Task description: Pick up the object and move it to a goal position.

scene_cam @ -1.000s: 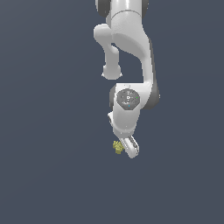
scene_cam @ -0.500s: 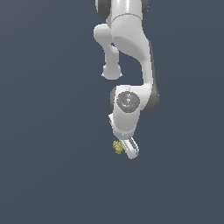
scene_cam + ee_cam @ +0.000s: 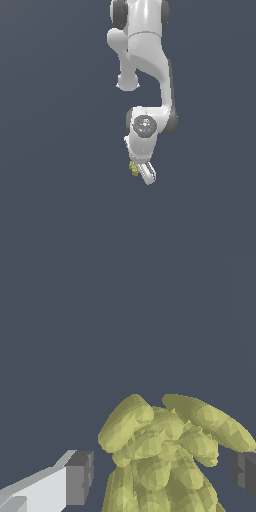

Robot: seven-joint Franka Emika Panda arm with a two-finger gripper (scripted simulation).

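Plain dark grey backdrop; claw (image 3: 160, 476) spread around the yellow-green cluster (image 3: 167, 456), lower centre — grasp pending, squeeze next.

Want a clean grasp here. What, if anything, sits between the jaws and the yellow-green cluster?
Nothing visible. In the wrist view the yellow-green cluster lies in the gap of the gripper, with bare space between it and each pad. No goal marker shows.

1 object (image 3: 133, 169), 1 gripper (image 3: 141, 172)
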